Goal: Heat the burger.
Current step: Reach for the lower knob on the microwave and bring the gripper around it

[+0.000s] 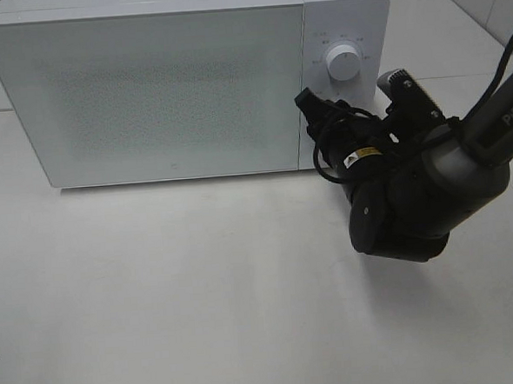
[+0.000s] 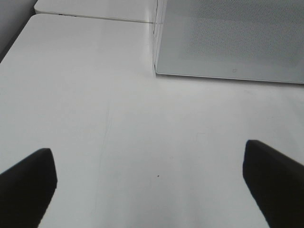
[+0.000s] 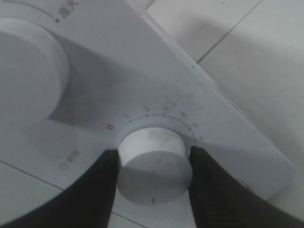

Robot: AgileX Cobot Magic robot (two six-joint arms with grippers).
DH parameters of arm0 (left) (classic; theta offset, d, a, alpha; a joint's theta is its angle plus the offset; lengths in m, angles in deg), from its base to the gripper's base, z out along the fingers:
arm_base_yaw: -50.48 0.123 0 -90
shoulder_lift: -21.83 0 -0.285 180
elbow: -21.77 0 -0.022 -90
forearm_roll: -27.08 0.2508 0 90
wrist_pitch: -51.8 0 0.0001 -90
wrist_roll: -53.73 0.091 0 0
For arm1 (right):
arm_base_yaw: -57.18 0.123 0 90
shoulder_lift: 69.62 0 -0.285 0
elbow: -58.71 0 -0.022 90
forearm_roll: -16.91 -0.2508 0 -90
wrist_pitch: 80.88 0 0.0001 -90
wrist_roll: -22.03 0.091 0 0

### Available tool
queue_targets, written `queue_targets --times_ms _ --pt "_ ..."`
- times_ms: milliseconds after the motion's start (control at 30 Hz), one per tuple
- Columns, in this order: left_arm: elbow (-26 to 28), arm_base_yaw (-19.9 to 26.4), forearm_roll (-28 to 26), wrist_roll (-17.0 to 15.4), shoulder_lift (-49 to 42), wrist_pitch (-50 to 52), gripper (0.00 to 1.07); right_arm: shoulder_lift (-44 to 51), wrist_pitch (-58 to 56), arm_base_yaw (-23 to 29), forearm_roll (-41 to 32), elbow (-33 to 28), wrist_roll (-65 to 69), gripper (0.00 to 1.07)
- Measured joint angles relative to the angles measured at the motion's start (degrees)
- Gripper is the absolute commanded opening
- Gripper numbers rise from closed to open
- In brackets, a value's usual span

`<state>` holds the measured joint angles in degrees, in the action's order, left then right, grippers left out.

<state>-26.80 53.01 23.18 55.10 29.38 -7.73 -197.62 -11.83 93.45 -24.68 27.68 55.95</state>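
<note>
The burger is not in sight in any view, so where it lies relative to either claw cannot be told. A white microwave stands along the far edge of the counter, its frosted door shut. The right claw is half closed, its two black fingers clamping the lower dial, below the upper dial. The left claw hangs wide open over bare counter near the microwave's front corner, holding nothing
</note>
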Motion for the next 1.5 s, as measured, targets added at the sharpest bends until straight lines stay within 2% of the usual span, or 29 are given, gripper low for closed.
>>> queue_targets --times_ms 333,467,1000,1500 --pt "0.0 0.0 0.0 0.0 0.0 0.0 1.0 0.0 0.5 -0.6 2.1 -0.8 17.3 0.06" --pt "0.0 0.0 0.0 0.0 0.0 0.0 1.0 0.0 0.6 -0.6 2.1 -0.8 19.9 0.06" --pt "0.0 0.0 0.0 0.0 0.0 0.0 1.0 0.0 1.0 -0.6 1.2 -0.9 48.1 0.07" --pt "0.0 0.0 0.0 0.0 0.0 0.0 1.0 0.1 1.0 -0.4 0.8 -0.9 48.8 0.1"
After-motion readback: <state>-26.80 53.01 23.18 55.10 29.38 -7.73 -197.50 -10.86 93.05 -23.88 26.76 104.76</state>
